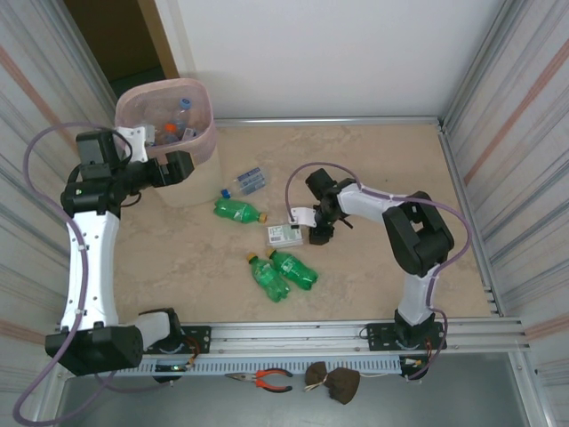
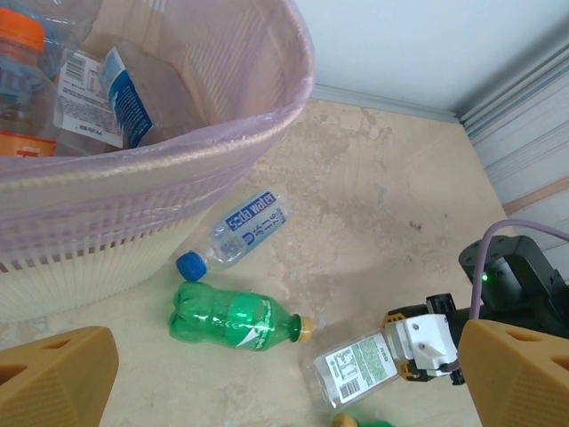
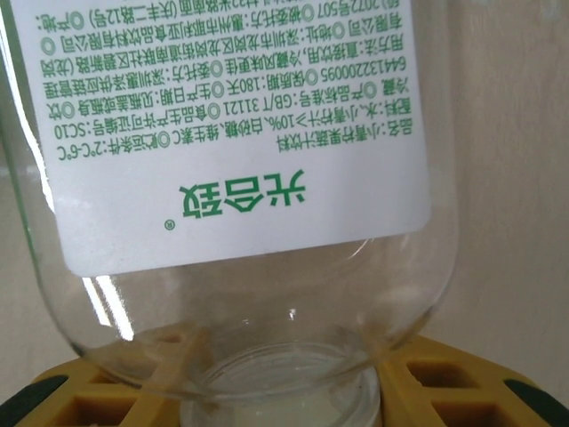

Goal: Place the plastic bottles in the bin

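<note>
White-labelled bottle (image 1: 284, 235) flat, cap rightward, seemingly pinched in right gripper (image 1: 308, 233); left gripper (image 1: 180, 166) jaws spread.

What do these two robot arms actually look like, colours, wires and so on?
The left arm and the right arm are white segments joined by chunky black joints. A thin lilac cable loops loosely along each. The jaws are blocky tan-yellow plastic with cut-out pockets.
</note>
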Robot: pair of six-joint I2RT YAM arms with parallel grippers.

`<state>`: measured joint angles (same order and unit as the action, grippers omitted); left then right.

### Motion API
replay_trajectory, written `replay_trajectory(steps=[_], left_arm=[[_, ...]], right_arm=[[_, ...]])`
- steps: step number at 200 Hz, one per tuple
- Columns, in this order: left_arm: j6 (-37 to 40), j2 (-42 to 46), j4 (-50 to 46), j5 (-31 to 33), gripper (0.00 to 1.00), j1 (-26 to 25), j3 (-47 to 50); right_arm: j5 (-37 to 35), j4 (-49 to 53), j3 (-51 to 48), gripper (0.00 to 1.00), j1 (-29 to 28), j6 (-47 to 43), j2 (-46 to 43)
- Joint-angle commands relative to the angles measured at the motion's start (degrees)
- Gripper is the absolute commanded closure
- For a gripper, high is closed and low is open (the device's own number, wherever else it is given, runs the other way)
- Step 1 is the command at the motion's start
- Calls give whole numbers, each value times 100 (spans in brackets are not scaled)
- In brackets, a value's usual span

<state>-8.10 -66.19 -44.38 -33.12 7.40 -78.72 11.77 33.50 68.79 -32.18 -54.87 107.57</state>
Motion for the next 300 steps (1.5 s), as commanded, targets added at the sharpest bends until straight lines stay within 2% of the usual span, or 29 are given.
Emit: replay_trajectory(steps=[1, 47, 66, 93, 142, 172, 208, 231, 274, 300], left_arm=[[-428, 252, 448, -316, 1, -7, 184], [-1376, 357, 1540, -932, 3, -17, 734], [-1707, 394, 1936, -929, 5, -141, 880], [-2018, 263, 2145, -679, 7, -577, 832], [-2415, -128, 2494, -226, 10, -1754, 526], [-2436, -460, 2584, 167, 12, -2603, 158], [-2517, -835, 2969, 624, 14, -3383, -112], [-2369, -1157, 2796, 1229, 15, -3877, -446], [-2443, -1599, 2549, 2343, 16, -4379, -778], [-2445, -1790, 2507, 2583, 16, -4529, -882]], right_arm=[[55, 42, -240, 68, 201, 814, -520], [233, -678, -735, 72, 481, 2665, -1395], [358, -1052, -823, 73, 473, 3677, -1756], [440, -1592, -877, 75, 446, 5158, -2175], [148, -2441, -943, 80, 241, 6857, -2886], [-41, -2782, -894, 81, 84, 7343, -3186], [-28, -2980, -818, 81, -99, 7551, -3363], [-17, -3006, -770, 81, -215, 7616, -3439], [-43, -3035, -777, 81, -404, 7689, -3618], [-70, -3032, -803, 81, -482, 7720, -3733]])
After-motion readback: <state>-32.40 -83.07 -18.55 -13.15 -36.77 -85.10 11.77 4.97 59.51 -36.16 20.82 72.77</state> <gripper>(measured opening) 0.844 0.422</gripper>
